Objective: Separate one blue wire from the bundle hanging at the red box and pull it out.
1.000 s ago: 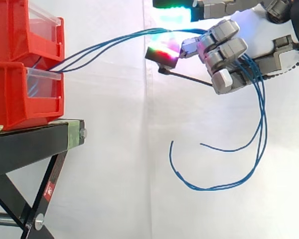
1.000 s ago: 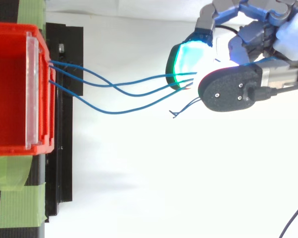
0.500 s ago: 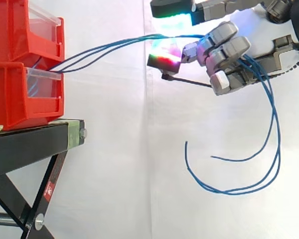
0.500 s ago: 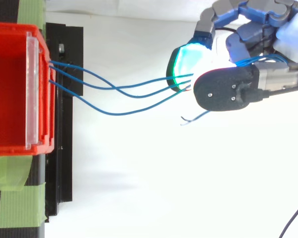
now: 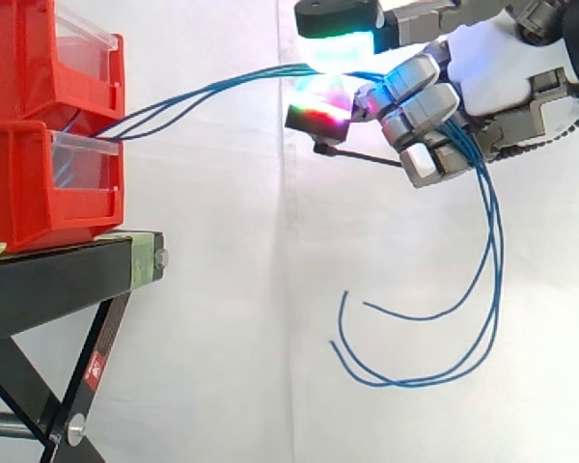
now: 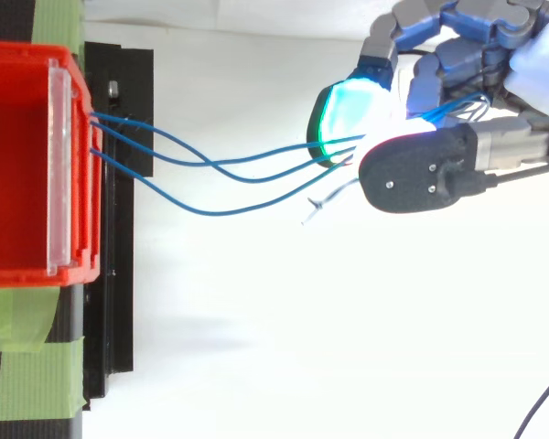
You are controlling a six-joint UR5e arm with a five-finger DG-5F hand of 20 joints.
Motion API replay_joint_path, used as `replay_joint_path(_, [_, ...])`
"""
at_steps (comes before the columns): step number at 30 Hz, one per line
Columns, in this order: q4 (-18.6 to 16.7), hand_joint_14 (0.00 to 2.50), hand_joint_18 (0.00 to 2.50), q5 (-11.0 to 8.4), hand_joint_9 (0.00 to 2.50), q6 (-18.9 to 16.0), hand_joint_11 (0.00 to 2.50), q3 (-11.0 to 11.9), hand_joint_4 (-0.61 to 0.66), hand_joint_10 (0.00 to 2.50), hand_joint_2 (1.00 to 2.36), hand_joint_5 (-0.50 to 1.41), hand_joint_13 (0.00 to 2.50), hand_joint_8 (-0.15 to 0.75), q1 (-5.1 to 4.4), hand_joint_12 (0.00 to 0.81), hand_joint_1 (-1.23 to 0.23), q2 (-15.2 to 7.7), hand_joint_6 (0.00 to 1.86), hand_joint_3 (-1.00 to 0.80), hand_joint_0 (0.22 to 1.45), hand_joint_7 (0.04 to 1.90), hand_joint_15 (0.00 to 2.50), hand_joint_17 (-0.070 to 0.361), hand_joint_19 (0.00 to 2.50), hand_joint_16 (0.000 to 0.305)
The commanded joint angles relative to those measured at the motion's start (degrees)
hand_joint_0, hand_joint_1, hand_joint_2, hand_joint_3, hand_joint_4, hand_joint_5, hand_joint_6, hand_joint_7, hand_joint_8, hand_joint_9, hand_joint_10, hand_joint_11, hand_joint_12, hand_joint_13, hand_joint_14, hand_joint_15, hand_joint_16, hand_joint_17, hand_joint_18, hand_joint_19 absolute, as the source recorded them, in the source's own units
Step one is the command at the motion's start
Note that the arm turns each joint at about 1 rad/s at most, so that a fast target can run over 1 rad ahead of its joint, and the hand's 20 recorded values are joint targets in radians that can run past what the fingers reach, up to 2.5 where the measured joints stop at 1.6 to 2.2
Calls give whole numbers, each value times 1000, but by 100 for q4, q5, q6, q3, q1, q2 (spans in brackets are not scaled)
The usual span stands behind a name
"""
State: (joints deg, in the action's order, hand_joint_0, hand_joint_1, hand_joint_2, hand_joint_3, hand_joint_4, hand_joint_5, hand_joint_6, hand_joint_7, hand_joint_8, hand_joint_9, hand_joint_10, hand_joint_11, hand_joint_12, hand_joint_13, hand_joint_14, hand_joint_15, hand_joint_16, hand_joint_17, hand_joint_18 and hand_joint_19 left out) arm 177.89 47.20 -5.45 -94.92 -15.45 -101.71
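Red bins [image 5: 39,183], stacked on the black stand [image 5: 58,275], anchor the blue wires [image 6: 210,169] at their front edge, so the strands span the gap in slack curves. Hand [image 5: 502,58] is well out from the bins, level with the upper one, palm side-on. Fingers are curled tight round the wires. All strands appear gripped, none singled out yet. Free ends loop below the hand.

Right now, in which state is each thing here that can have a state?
hand: shut on the blue wires, away from the red bins.
blue wires: three, all fixed at the red bins, gently curved, free ends looping below the hand.
red bins: two, stacked upright on the black stand.
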Motion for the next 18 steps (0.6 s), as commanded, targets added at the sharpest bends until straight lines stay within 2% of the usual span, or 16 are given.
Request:
replay_joint_path(1, [0, 788, 1007, 0, 754, 0, 1479, 0, 260, 1028, 1014, -259, 922, 326, -1, 439, -1010, 2, 933, -314, 632, 944, 1617, 128, 901, 57])
replay_joint_path(8, [0, 744, 998, 0, 750, 0, 1468, 0, 259, 1013, 1013, -260, 916, 332, -1, 437, -1025, 2, 932, -333, 631, 929, 1619, 128, 892, 57])
replay_joint_path(10, [0, 759, 996, 0, 768, 0, 1476, 0, 257, 1003, 1013, -255, 921, 332, -1, 444, -993, 2, 931, -328, 603, 926, 1597, 127, 917, 57])
replay_joint_path(12, [0, 831, 1021, 0, 829, 0, 1465, 0, 250, 1029, 1012, -244, 945, 345, -1, 448, -899, 2, 927, -346, 549, 918, 1569, 129, 957, 57])
replay_joint_path(18, [0, 969, 1067, 0, 893, 0, 1425, 0, 244, 1088, 1004, -231, 966, 352, -1, 469, -824, 2, 925, -436, 499, 901, 1471, 136, 964, 61])
